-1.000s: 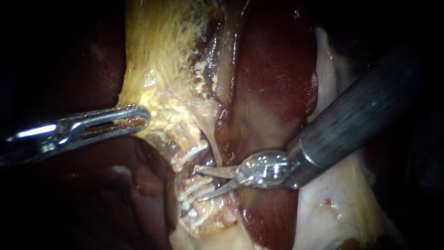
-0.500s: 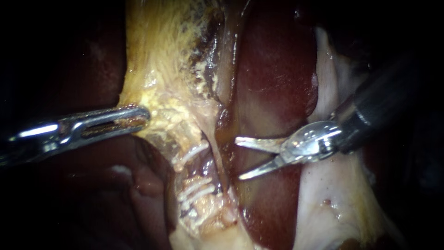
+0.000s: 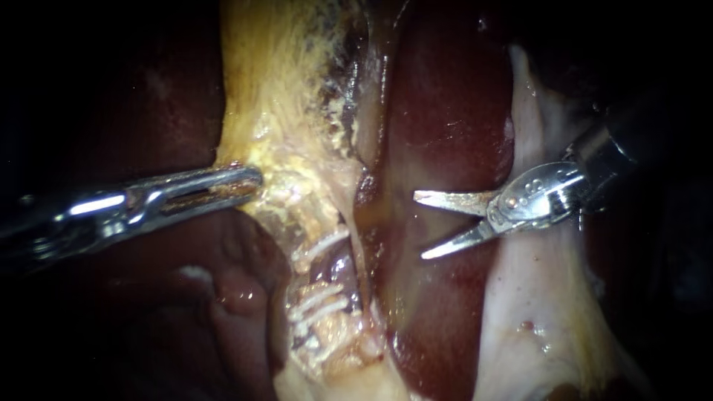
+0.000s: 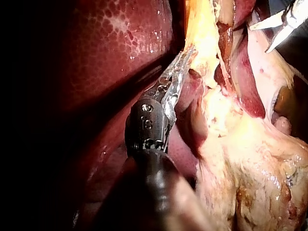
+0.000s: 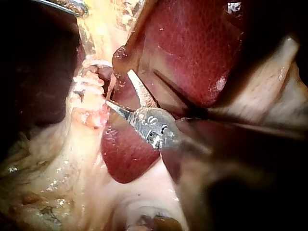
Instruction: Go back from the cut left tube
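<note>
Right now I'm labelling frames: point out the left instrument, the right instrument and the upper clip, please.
left instrument (image 3: 249, 180): endoscope view, tip of its pincer, shut on yellow tissue (image 3: 278, 111).
right instrument (image 3: 420, 226): endoscope view, midway between its open blade tips.
upper clip (image 3: 321, 243): endoscope view, middle of the white clip.

The left instrument (image 3: 241, 182) reaches in from the left and grips the left edge of the fatty tissue (image 3: 282, 111), which runs down the middle. Below that, on the tube (image 3: 330, 269), one clip (image 3: 321, 243) sits above a group of clips (image 3: 318, 306). The tube seems parted between them, though that is hard to tell. The liver (image 3: 445, 111) lies just right of the tube. The right instrument (image 3: 420, 226) lies over the liver, right of the clips and apart from them.
</note>
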Controlling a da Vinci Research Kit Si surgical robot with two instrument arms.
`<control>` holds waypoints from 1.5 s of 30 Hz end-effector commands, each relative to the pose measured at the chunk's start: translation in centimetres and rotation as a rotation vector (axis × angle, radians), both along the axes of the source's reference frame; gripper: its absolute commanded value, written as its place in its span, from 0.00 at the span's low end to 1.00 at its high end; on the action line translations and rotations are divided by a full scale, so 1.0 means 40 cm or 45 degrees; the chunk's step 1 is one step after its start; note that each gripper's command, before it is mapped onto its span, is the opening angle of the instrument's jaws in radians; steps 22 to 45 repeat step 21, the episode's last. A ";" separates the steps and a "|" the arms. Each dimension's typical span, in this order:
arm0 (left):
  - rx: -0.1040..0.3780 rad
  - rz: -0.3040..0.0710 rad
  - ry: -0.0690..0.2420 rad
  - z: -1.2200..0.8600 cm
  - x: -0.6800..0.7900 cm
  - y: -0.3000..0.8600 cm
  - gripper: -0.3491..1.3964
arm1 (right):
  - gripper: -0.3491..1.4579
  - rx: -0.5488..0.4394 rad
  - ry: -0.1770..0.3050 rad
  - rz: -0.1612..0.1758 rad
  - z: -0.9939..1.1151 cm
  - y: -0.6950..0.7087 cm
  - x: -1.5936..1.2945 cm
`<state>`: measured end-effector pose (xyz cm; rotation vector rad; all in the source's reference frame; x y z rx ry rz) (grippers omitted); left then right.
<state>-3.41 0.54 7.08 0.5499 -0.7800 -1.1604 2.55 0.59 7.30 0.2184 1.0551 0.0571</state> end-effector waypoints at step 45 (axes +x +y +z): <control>0.020 0.021 -0.019 0.0012 -0.0078 0.0023 0.00 | 0.98 0.002 0.006 0.000 -0.0014 -0.0001 -0.0006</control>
